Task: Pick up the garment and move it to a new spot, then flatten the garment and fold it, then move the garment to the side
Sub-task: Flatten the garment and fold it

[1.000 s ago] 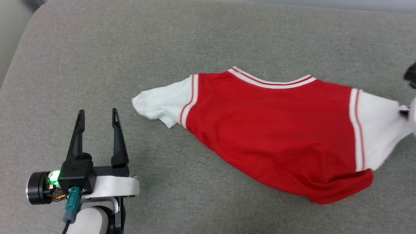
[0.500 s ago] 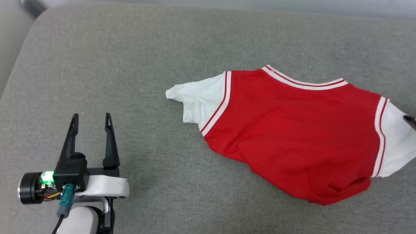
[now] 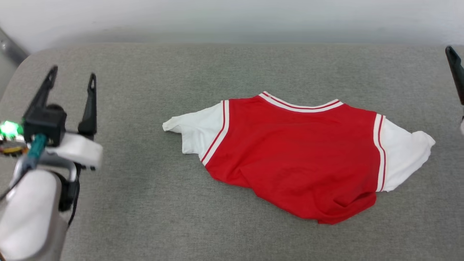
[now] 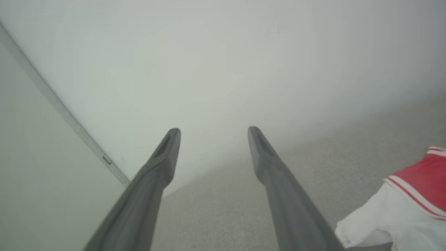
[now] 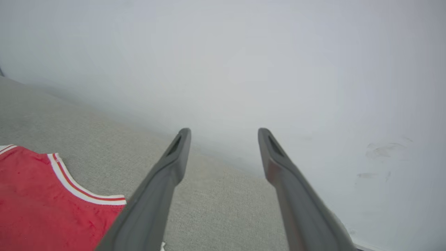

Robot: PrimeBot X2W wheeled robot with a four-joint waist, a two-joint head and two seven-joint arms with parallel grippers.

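The garment [image 3: 297, 152] lies on the grey padded surface [image 3: 145, 203], plain red side up, collar toward the far edge and both white sleeves spread out. Its lower hem is bunched at the near right, and no print shows. My left gripper [image 3: 73, 71] hangs open at the far left, well apart from the left sleeve. In the left wrist view the left gripper [image 4: 214, 130] holds nothing, with the garment [image 4: 418, 184] at the lower right. One of my right gripper's fingers [image 3: 456, 74] shows at the right edge, clear of the right sleeve. My right gripper [image 5: 224, 129] is open and empty, with the garment [image 5: 41, 195] at the lower left.
A pale wall [image 3: 232, 18] rises just behind the surface's far edge. The surface has a rounded far-left corner, where a grey strip [image 3: 11, 49] runs down the wall. Bare grey fabric surrounds the garment on every side.
The head camera has tilted up, bringing the wall into view. My right gripper has let go of the right sleeve, which now lies flat. Both grippers stand higher and farther from the garment.
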